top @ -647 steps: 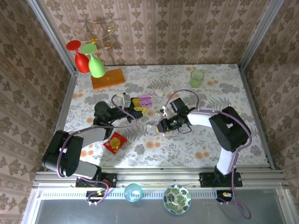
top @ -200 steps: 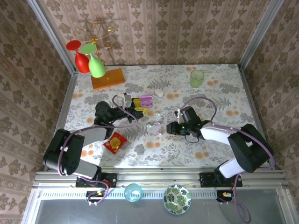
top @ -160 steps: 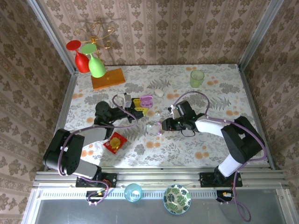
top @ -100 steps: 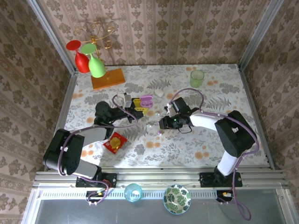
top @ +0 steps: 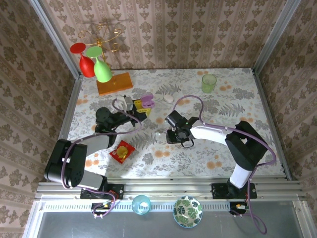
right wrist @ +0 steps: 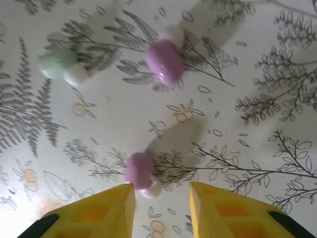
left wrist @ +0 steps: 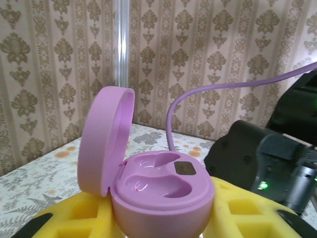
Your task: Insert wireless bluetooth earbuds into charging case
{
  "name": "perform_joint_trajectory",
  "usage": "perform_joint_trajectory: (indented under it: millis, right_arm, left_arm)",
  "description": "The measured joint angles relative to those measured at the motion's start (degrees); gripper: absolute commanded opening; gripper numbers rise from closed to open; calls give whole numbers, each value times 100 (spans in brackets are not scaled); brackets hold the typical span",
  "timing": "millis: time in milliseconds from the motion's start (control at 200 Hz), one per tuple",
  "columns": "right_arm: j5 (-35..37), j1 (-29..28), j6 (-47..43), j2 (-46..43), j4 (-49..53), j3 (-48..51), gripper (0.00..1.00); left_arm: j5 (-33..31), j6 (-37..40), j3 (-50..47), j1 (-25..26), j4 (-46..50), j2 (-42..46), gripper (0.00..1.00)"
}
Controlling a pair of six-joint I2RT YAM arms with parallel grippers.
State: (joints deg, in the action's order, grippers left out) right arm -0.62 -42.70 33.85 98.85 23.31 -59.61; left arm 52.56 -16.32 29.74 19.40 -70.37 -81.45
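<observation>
The right gripper hovers low over the floral table, its yellow fingers narrowly apart and empty. A pink-purple earbud lies at one fingertip. A second pink-purple earbud and a pale green earbud lie beyond. The left gripper clamps the open purple charging case.

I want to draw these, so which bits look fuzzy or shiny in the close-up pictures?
Right wrist view: the yellow fingers at the bottom look fuzzy, the upper purple earbud is sharper and throws a soft shadow up-right. Left wrist view: the open purple case has a shiny glint inside.
</observation>
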Motion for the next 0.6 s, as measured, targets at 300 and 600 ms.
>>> perform_joint_trajectory:
  millis: [300, 600]
  right_arm:
    - [802, -470, 66, 501, 581, -870, 34]
    - [1532, -848, -63, 966, 1285, -1449, 33]
  left_arm:
    - [-186, 96, -136, -122, 2, 197, 19]
    - [-389, 116, -212, -299, 13, 269, 20]
